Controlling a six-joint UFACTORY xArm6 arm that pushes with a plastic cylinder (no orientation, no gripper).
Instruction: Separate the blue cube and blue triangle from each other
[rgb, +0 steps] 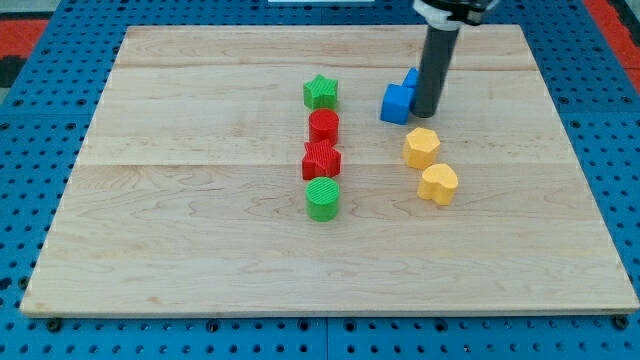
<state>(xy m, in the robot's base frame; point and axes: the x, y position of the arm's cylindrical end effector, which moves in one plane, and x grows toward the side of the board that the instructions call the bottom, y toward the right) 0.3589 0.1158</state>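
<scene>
The blue cube sits on the wooden board right of centre, toward the view's top. The blue triangle lies just behind it, touching or nearly touching, and is mostly hidden by my rod. My tip rests on the board at the cube's right side, right against it and in front of the triangle.
A column of blocks stands left of the cube: green star, red cylinder, red star-like block, green cylinder. A yellow hexagon-like block and a yellow heart lie just below my tip. The board's edge borders blue pegboard.
</scene>
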